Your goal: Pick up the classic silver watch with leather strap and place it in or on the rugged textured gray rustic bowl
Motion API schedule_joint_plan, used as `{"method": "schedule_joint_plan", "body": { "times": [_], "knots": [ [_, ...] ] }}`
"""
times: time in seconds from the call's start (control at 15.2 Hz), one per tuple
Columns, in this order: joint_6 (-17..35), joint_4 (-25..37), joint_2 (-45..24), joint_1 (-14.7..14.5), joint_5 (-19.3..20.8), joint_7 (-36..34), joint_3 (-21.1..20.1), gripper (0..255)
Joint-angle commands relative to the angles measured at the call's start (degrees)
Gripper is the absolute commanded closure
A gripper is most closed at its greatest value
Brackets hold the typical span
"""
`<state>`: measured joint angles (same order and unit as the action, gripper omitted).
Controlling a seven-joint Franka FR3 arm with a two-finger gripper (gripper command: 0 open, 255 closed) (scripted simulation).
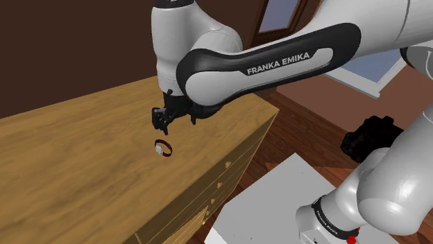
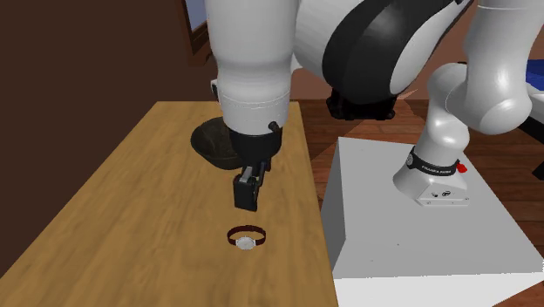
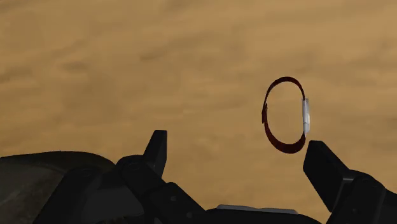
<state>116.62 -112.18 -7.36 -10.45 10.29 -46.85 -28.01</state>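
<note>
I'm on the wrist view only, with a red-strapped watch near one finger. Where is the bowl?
Observer: The second exterior view has a dark bowl on the same wooden top, behind the gripper and partly hidden by the arm.
Operator: Is the gripper touching the watch?
Observer: No. In the shoulder view it hangs above the top, apart from the watch.
Operator: What is this surface?
Observer: A chest of drawers; its drawer fronts face the robot's white stand.
</note>
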Motion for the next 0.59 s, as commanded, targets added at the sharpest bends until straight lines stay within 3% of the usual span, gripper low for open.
{"method": "schedule_joint_plan", "body": {
  "times": [0.0,0.33,0.53],
  "knots": [
    [0.37,3.73,-4.62,-1.45,2.91,-2.59,-0.31,0],
    [-0.72,14.34,-15.25,-6.32,8.95,-7.34,0.25,0],
    [1.15,13.24,-16.12,-6.36,9.56,-7.73,0.64,0]
  ]
}}
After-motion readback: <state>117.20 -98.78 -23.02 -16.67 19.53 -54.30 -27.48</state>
